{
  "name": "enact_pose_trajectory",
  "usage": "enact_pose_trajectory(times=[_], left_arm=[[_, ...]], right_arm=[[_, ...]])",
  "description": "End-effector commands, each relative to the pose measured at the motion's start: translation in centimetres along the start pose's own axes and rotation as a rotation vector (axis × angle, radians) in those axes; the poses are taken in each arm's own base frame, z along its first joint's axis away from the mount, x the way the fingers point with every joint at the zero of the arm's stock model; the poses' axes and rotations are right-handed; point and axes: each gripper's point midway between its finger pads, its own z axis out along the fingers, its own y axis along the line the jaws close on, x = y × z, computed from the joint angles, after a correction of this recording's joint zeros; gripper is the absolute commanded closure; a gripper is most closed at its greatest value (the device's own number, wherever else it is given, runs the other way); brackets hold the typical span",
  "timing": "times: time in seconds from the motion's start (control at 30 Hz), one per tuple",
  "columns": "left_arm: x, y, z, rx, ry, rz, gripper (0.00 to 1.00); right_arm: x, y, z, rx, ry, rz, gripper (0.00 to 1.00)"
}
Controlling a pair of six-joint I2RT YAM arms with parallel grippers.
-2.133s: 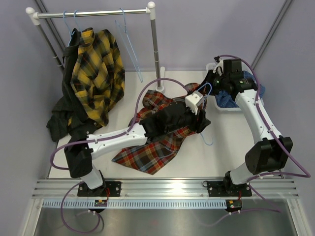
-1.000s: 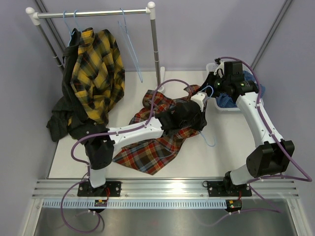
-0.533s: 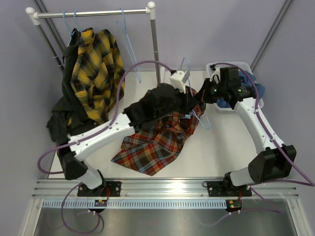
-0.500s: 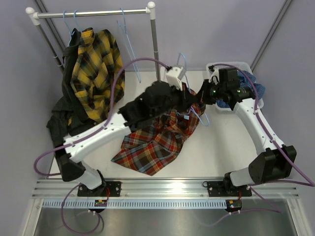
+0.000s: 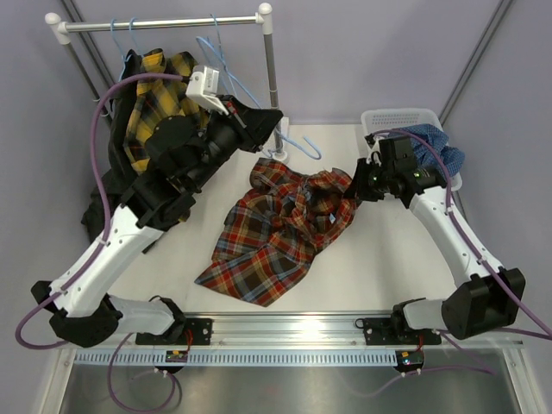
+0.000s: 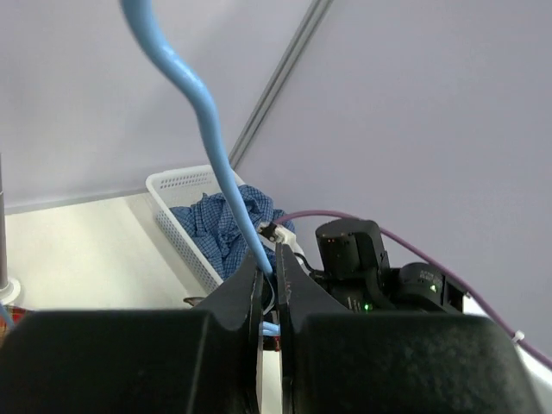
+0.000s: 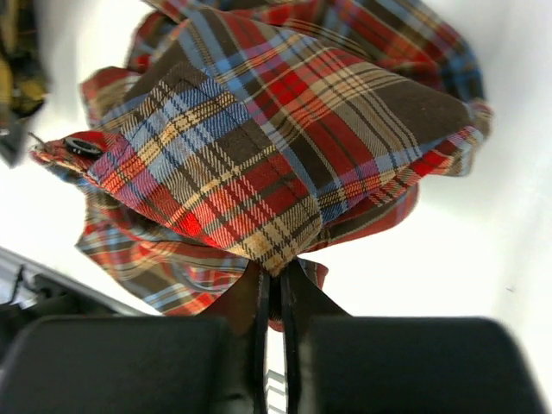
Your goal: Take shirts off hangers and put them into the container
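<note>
Hanger [image 6: 222,172] is lifting away, left gripper [image 6: 268,263] clamping its stiff wire.
Right gripper [image 7: 274,269] is pinching the limp plaid shirt's [image 7: 285,147] fold.

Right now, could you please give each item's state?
Thin light-blue wire hanger: bare, clamped by left gripper.
Red-orange-navy plaid shirt: off hanger, crumpled on table, pinched by right gripper.
Blue small-check shirt: inside white mesh basket.
Yellow-black plaid shirt: hanging on rail.
Plain black shirt: hanging too.
</note>
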Motion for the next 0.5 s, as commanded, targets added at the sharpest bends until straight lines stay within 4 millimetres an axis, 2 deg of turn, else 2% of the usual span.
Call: enact_pose_trajectory(times=[0.0,0.03,0.07,0.1,0.13,0.17,0.2,0.27,0.33,0.37,0.47], left_arm=[[-0.9,0.4,-1.4,-0.009,-0.026,-0.08,1.0],[-1.1,0.3,-1.9,-0.011,-0.026,-0.09,1.0],[-1.1,0.4,-2.1,-0.017,-0.028,-0.111,1.0],[-1.0,0.5,-2.3,-0.021,-0.027,-0.123,1.0],[-1.2,0.6,-2.5,-0.024,-0.031,-0.137,1.0],[-1.5,0.4,-3.0,-0.023,-0.042,-0.162,1.0],[-1.3,0.7,-3.1,-0.03,-0.04,-0.171,1.0],[-1.5,0.8,-3.3,-0.043,-0.051,-0.206,1.0],[-1.3,0.8,-3.1,-0.048,-0.052,-0.239,1.0],[-1.4,0.7,-3.0,-0.044,-0.054,-0.272,1.0],[-1.1,0.2,-2.3,-0.02,-0.055,-0.359,1.0]], right_arm=[[-0.9,0.3,-2.3,0.017,-0.108,-0.086,0.81],[-2.0,1.3,-3.3,-0.019,-0.185,-0.119,0.69],[-2.2,2.3,-3.9,-0.055,-0.217,-0.161,0.6],[-2.8,3.4,-5.3,-0.091,-0.279,-0.199,0.49],[-4.0,4.8,-6.1,-0.139,-0.352,-0.247,0.42],[-3.4,6.0,-6.4,-0.195,-0.367,-0.312,0.38],[-4.6,7.7,-8.2,-0.251,-0.47,-0.368,0.34],[-3.8,8.7,-8.2,-0.303,-0.522,-0.498,0.23],[-3.7,11.1,-9.1,-0.385,-0.596,-0.589,0.19],[-3.0,11.7,-8.8,-0.426,-0.583,-0.61,0.19],[-2.4,14.0,-9.2,-0.537,-0.615,-0.656,0.18]])
